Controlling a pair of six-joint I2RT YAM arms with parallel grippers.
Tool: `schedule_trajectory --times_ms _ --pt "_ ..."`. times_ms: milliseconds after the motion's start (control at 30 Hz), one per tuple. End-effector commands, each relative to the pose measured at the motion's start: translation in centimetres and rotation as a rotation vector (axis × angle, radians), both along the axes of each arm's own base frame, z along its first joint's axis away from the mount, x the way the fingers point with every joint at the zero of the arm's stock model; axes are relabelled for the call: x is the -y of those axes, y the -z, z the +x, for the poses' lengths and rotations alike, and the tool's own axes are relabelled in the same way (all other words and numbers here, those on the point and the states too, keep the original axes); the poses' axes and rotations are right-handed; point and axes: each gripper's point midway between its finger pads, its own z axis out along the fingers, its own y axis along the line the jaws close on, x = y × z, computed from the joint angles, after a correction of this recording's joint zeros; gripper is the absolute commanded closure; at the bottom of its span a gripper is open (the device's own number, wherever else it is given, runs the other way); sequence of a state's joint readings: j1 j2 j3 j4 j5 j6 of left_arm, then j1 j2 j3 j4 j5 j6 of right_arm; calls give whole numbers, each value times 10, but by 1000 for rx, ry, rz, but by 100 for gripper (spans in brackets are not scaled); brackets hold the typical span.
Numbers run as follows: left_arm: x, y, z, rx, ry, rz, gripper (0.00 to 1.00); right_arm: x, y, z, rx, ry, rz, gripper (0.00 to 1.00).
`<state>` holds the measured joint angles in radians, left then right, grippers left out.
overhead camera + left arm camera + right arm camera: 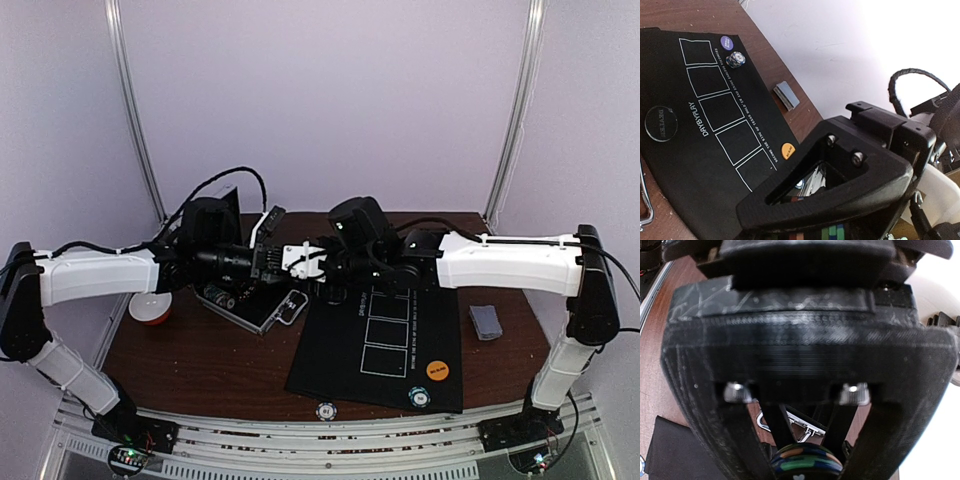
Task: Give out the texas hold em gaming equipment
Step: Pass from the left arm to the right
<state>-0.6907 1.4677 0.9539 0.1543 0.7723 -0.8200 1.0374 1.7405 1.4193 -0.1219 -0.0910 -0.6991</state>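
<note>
Closest to the lens, a stack of poker chips (802,461) with dark, striped edges sits between the fingers (740,450) of my right gripper (806,471). I'm clamped on it, one finger against each side, down at 6 o'clock in the right wrist view.

My left gripper (266,256) hangs nose to nose with the right one, above the silver case (245,308). Grasping or released, I cannot tell.

The case stands open at 9 o'clock of the black mat (340,350), with chips showing in its tray. At 9 o'clock of the case sits the red-and-white bowl (150,308); I can't make out its inside.

From above, an orange button (436,369) lies toward the mat's 5 o'clock corner, with a teal chip (421,397) just beside it at 7 o'clock. A lone chip (326,410) rests on the table (200,360) just off the mat's 7 o'clock corner. The deck of cards (487,320) lies on bare wood at 3 o'clock of the mat.

My left wrist view adds a purple button (726,43) with a stack of chips just beside it at 5 o'clock, and a dark disc (661,125) at the mat's 9 o'clock side.
</note>
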Motion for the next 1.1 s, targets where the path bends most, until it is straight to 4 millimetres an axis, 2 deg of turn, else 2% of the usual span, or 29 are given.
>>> schedule_trajectory --times_ms 0,133,467,700,967,1067 --pt "1 -23 -8 15 53 -105 57 -5 -8 -11 -69 -37 1 100" --pt "0 -23 -9 10 59 -129 51 -6 -1 -18 -153 -45 -21 100" --pt "0 -22 -10 -17 85 -182 35 -8 0 -8 -166 -24 -34 100" --pt "-3 -8 -3 -41 58 -155 26 -8 2 -7 -180 -28 -35 100" --pt "-2 -9 -1 -27 60 -159 4 -5 8 -5 -207 -24 -48 100" --pt "-3 -8 0 -27 54 -153 2 -3 10 -3 -219 -18 -50 100"
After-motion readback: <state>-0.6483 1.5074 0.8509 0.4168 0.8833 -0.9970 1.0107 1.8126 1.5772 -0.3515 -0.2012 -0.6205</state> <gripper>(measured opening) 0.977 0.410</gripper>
